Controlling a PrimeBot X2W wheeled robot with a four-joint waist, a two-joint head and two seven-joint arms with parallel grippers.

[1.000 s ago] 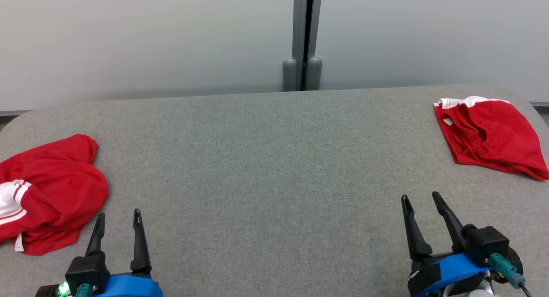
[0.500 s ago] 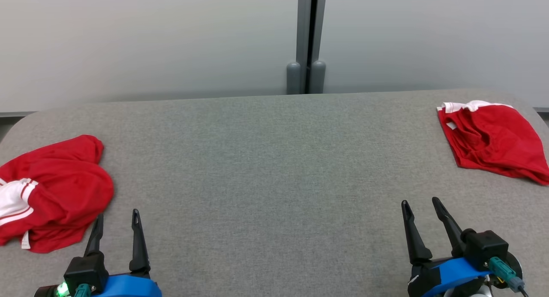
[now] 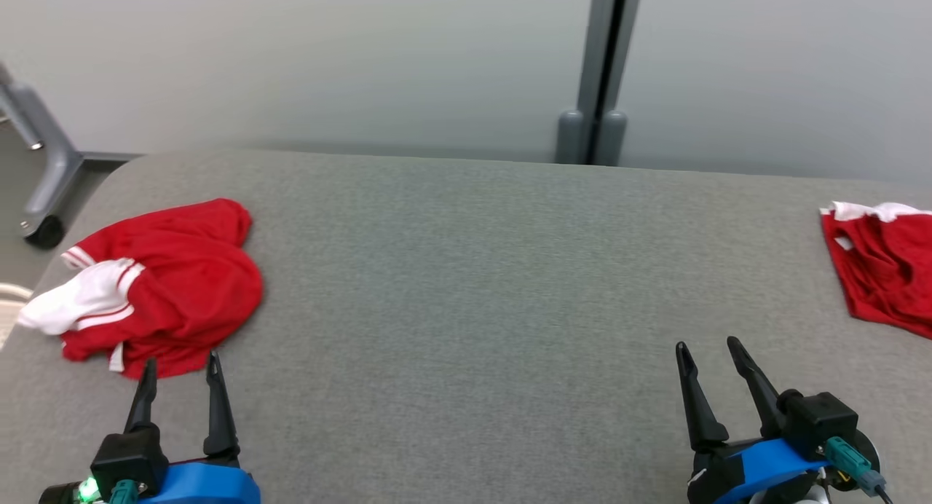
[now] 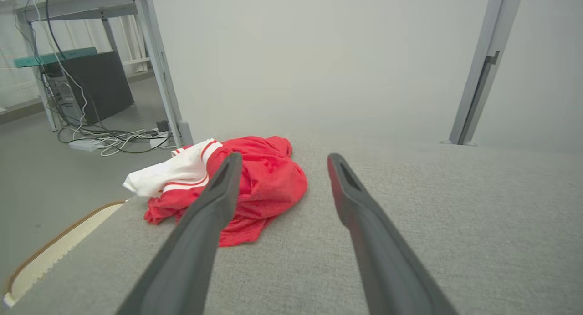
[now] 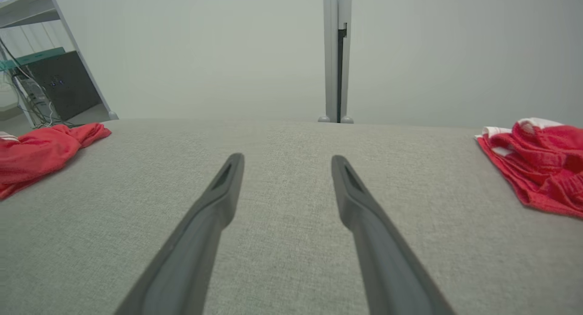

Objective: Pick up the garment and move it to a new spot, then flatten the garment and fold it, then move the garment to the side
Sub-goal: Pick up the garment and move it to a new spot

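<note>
**On the grey table, a red heap lies before wide jaws**

At the left end of the grey woven-fabric table top (image 3: 466,271) lies the crumpled red mesh garment with white striped trim (image 3: 171,285). It is a soft rounded heap, with its white band spilling towards the table's left edge. The left gripper (image 3: 180,360) hovers at the heap's near side with its two long, dark, tapered fingers spread wide and nothing between them. In the left wrist view one finger crosses in front of the cloth, and I cannot tell whether it touches.

Well apart, at the near right, the right gripper (image 3: 706,344) is just as wide and empty over bare table. Far right lies a flatter folded red garment with a white edge (image 3: 885,271), cut off by the frame.

The table top has a fine matte weave and rounded corners. Behind it stand smooth pale wall panels (image 3: 364,52) joined by a grey upright post (image 3: 601,67). Off the far-left corner a grey metal leg on a dark castor (image 3: 36,191) stands on the floor.

Compared with a second ago the whole head view has swung left. The post now sits further right, the castor leg has come into sight, and the folded garment is half out of frame. Both garments keep their shape, and both grippers are as wide as before.
</note>
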